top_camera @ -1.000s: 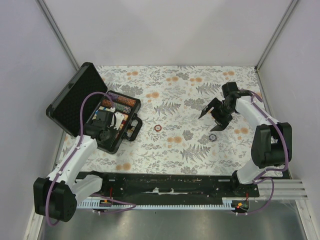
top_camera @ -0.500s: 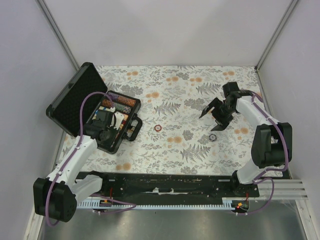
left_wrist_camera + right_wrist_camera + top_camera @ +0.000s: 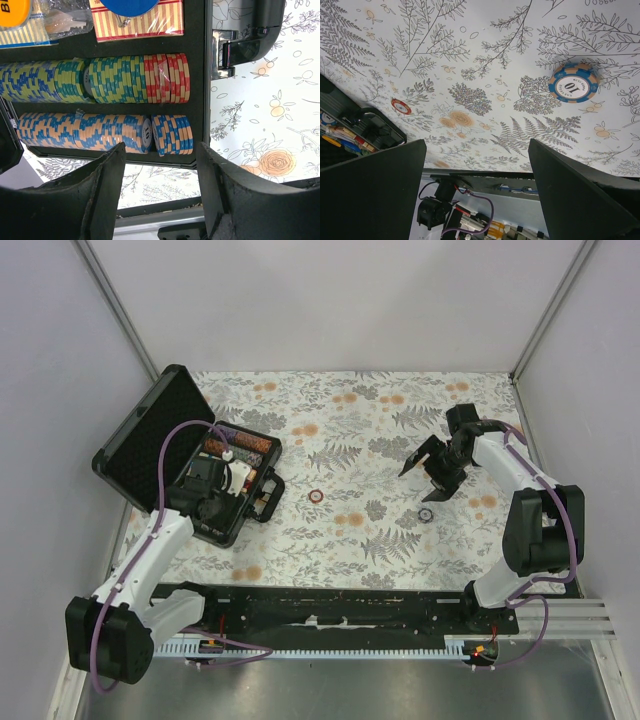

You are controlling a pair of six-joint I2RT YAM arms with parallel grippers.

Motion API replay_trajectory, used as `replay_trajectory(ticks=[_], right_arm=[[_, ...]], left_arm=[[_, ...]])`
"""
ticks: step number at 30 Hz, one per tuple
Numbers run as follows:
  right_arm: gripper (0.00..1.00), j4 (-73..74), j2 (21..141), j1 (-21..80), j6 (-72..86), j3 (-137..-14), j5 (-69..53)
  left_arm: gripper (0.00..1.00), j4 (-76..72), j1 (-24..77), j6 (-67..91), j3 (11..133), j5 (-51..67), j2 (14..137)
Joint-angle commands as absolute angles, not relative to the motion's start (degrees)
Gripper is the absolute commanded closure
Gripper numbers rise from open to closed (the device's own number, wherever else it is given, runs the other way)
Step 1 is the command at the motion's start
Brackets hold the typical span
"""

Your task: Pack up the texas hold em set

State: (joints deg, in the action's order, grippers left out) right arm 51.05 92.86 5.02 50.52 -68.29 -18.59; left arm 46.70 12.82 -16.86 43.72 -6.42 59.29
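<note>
Case [image 3: 150, 452]: black, lying at the left edge of the counter [image 3: 380, 540] toward the far-left corner. Lid is raised and leans out over the left edge. Tray side faces the counter's centre.

Contents, from the left wrist view: two rows of striped chips [image 3: 100, 80] stand on edge in their slots. The upper row runs blue-yellow, green-yellow, then red. The lower row runs orange-blue, then a short blue stack with a small gap before it. Beside the rows sits a wrapped red-striped card box [image 3: 145, 27] with a blue button [image 3: 129, 5] on top. An orange button [image 3: 15, 10] shows at the frame's corner. The metal latch [image 3: 222, 52] on the case rim stands unfastened.

Left gripper [image 3: 160, 150]: hovers directly above the tray at the chip rows, fingers spread wide, nothing between them.

Right gripper [image 3: 425, 478]: positioned toward the right edge of the counter, fingers parted wide, nothing held.

Loose items: one blue chip [image 3: 426, 514] marked 10 lies flat on the counter just nearside of the right gripper, not touching it. One red chip [image 3: 316, 496] lies flat near the counter's centre, between the case and the blue chip, apart from both.
</note>
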Motion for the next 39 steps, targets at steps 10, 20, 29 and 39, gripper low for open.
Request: replay_trajectory(ticks=[10,20,29,39], right_arm=[[0.09,50.36,92.99,4.75,50.8,-68.55,-19.86],[0.09,50.27,93.43,4.31,50.89,-68.82,-20.04],[0.09,50.36,94.39,4.13,50.8,-69.61,-20.39],[0.09,50.36,94.57,3.78,50.63,-69.7,-20.48]], left_arm=[[0.33,43.68,12.57,-18.19,43.86,-8.44,62.66],[0.33,43.42,12.57,-20.04,42.28,-9.48,63.37],[0.33,41.75,12.48,-19.86,42.19,-18.1,63.9],[0.33,43.59,12.48,-19.34,42.19,-16.6,63.02]])
